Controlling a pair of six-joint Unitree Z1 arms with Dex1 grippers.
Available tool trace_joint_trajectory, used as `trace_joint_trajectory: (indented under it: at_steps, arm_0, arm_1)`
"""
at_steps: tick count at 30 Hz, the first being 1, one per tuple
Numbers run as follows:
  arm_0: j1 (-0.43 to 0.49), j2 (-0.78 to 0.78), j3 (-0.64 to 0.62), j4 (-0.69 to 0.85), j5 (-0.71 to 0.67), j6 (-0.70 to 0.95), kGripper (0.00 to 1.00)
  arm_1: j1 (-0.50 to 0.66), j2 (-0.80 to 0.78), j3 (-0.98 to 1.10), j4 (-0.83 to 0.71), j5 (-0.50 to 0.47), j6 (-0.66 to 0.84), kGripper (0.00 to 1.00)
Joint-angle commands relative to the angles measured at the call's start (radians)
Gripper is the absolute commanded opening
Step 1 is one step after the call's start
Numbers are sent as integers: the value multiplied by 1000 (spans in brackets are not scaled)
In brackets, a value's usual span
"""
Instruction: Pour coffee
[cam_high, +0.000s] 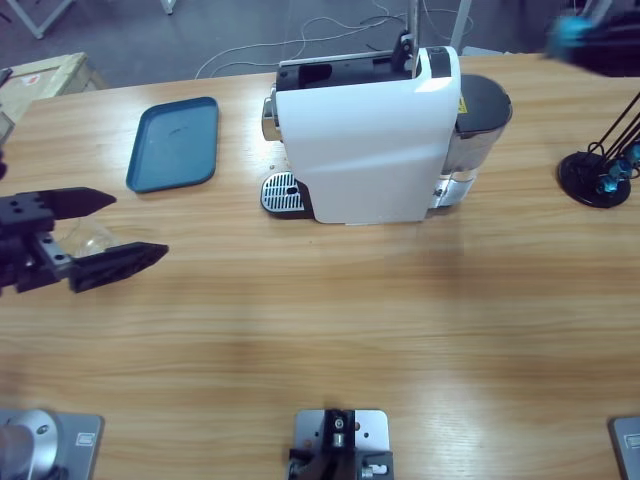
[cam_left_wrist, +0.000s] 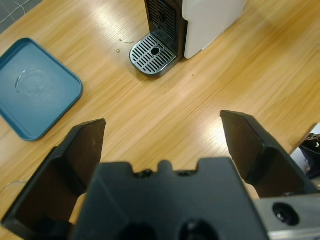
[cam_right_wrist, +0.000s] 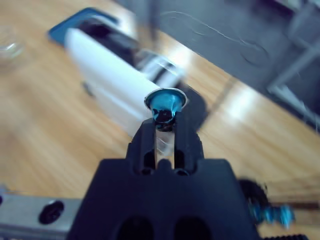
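A clear tumbler (cam_high: 88, 237) stands on the table at the far left, below my open left gripper (cam_high: 139, 225). In the left wrist view that gripper (cam_left_wrist: 162, 120) points toward the coffee machine's drip grate (cam_left_wrist: 152, 54), and the tumbler is hidden. My right gripper (cam_right_wrist: 165, 125) is shut on a blue capsule (cam_right_wrist: 165, 102) with a silver rim, held high to the right of the white coffee machine (cam_high: 370, 140). It shows blurred at the top right of the high view (cam_high: 585, 32). The coffee is out of view.
A blue tray (cam_high: 175, 143) lies left of the machine, by the drip grate (cam_high: 281, 193). A black capsule stand (cam_high: 597, 175) with blue capsules sits at the table's right end. A cardboard box (cam_high: 40, 75) is at the far left corner.
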Motion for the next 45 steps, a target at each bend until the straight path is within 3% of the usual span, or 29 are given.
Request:
trace_joint_trajectory:
  at_steps: [1, 10, 20, 36, 37, 38, 41, 42, 45]
  arm_0:
    - [-6, -83, 23, 51, -8, 3, 1000]
    - [-6, -100, 21, 57, -8, 3, 996]
    - [-6, -62, 20, 52, -23, 1, 996]
    - [-6, -36, 29, 46, -24, 0, 996]
    - [-6, -37, 29, 46, -25, 0, 996]
    - [-6, -37, 30, 46, -25, 0, 996]
    - [-6, -39, 35, 46, -24, -2, 996]
    - [-6, -39, 35, 46, -25, -2, 996]
    - [-6, -35, 39, 45, -25, -2, 996]
  arm_1:
    - [117, 356, -312, 81, 128, -152, 0]
    - [106, 546, -459, 86, 158, -256, 0]
    - [-9, 611, -476, 43, 190, -270, 0]
    - [-14, 664, -497, 36, 202, -242, 11]
    - [-14, 664, -497, 36, 195, -226, 320]
    - [-14, 661, -497, 36, 192, -214, 527]
    - [-13, 639, -501, 36, 167, -210, 943]
    - [-8, 627, -503, 36, 156, -204, 992]
    - [13, 582, -506, 36, 166, -150, 1000]
